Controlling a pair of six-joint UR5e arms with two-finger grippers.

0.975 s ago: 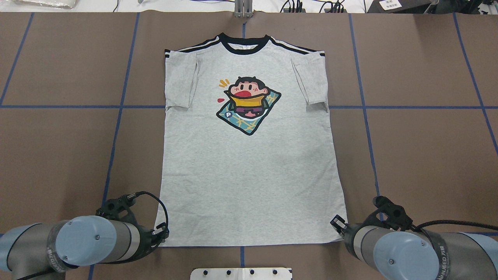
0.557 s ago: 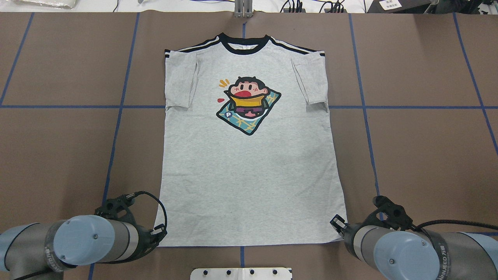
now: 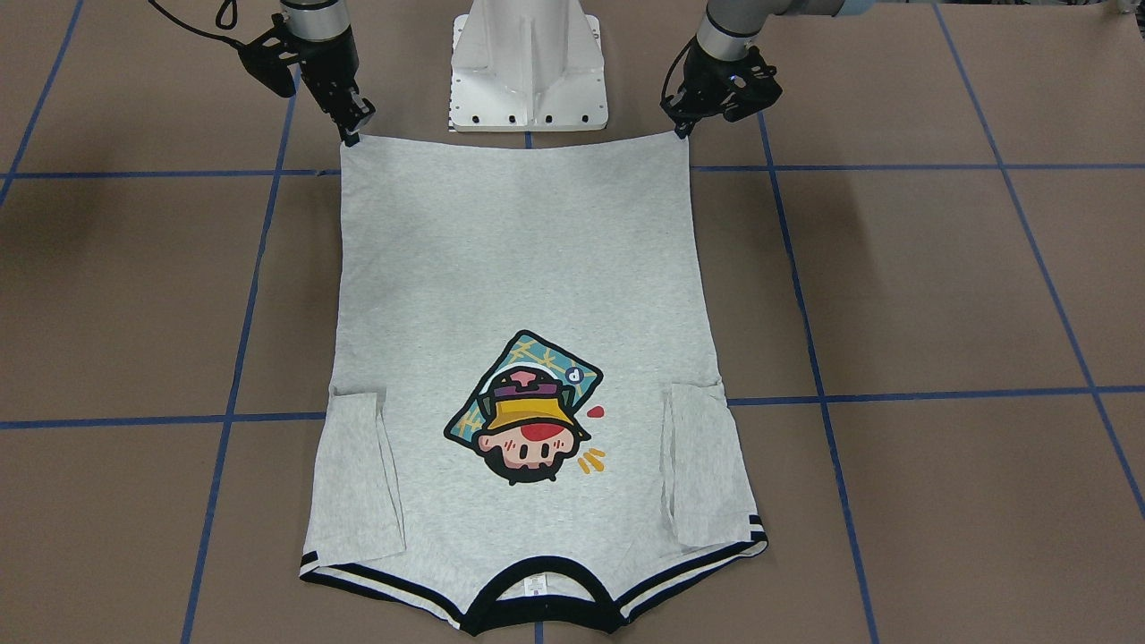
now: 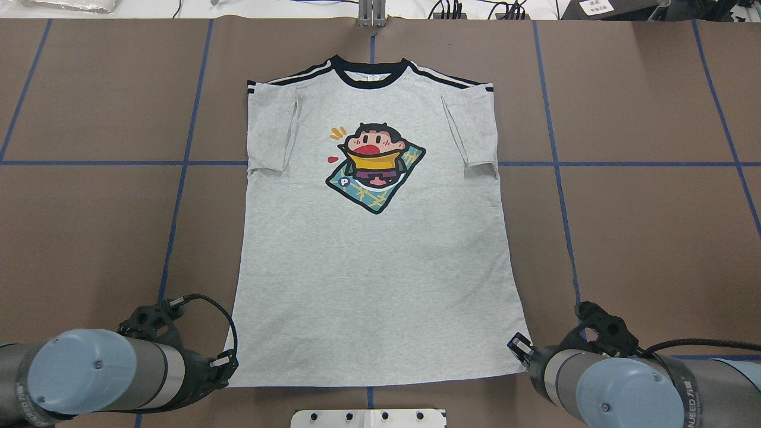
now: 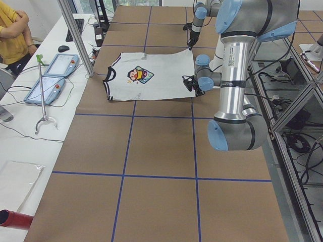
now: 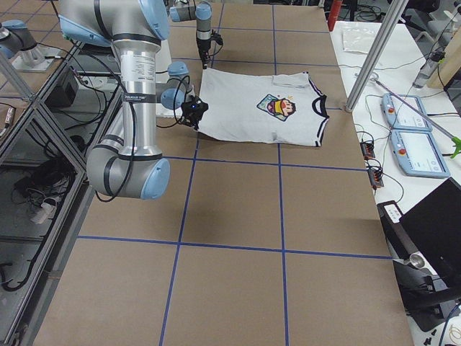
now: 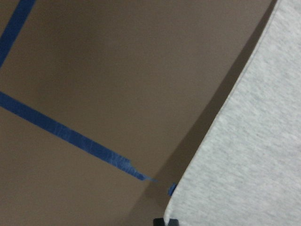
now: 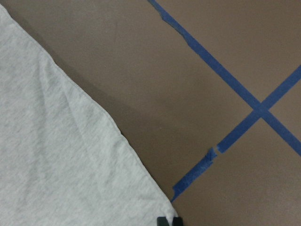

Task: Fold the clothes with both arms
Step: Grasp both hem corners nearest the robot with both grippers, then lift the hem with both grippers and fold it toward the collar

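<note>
The light grey T-shirt (image 4: 374, 267) lies face up on the brown table, sleeves folded in, black collar (image 4: 368, 74) far from me and the cartoon print (image 4: 374, 166) on its chest. My left gripper (image 4: 228, 364) is shut on the near left hem corner, which also shows in the left wrist view (image 7: 235, 155). My right gripper (image 4: 516, 346) is shut on the near right hem corner, which also shows in the right wrist view (image 8: 70, 160). In the front-facing view the left gripper (image 3: 684, 127) and right gripper (image 3: 351, 134) hold the hem stretched straight between them, slightly off the table.
The white pedestal base (image 3: 528, 72) stands just behind the hem between the arms. Blue tape lines (image 4: 178, 163) grid the brown table. Two teach pendants (image 5: 50, 80), a metal post and a seated person in yellow (image 5: 12, 30) are along the far table edge.
Both grippers have risen a little with the hem corners. The whole shirt has slid a little toward the robot, and its hem now sits nearer the pedestal.
</note>
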